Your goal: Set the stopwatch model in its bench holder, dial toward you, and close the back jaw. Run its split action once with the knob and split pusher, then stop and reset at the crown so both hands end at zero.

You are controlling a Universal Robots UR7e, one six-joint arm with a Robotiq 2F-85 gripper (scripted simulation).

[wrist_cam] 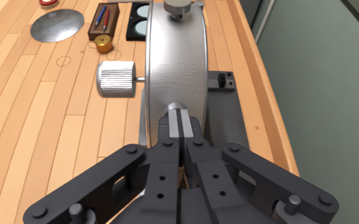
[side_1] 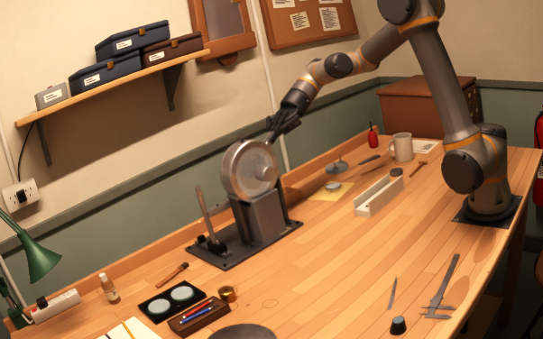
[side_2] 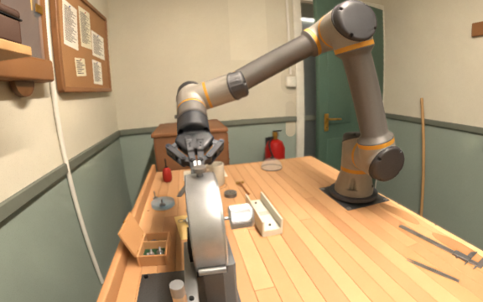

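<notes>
The silver stopwatch model [side_1: 250, 169] stands on edge in the grey bench holder [side_1: 259, 216], which sits on a dark base plate with an upright lever [side_1: 206, 216] at its left. My gripper [wrist_cam: 180, 123] is closed and empty, its tips right at a small round pusher [wrist_cam: 175, 107] on the upper rim of the case. A ribbed knob [wrist_cam: 116, 79] juts from the case's flat side on a thin stem. A knurled crown [wrist_cam: 177, 7] sits on the rim further along. The dial is out of sight.
A white channel tray [side_1: 378, 194] lies on the bench toward my base, with a mug [side_1: 402, 147] and a red bottle [side_1: 372, 137] behind it. A small open parts box [side_2: 149, 245] sits beside the holder by the wall. Calipers [side_1: 441, 288] lie near the front edge.
</notes>
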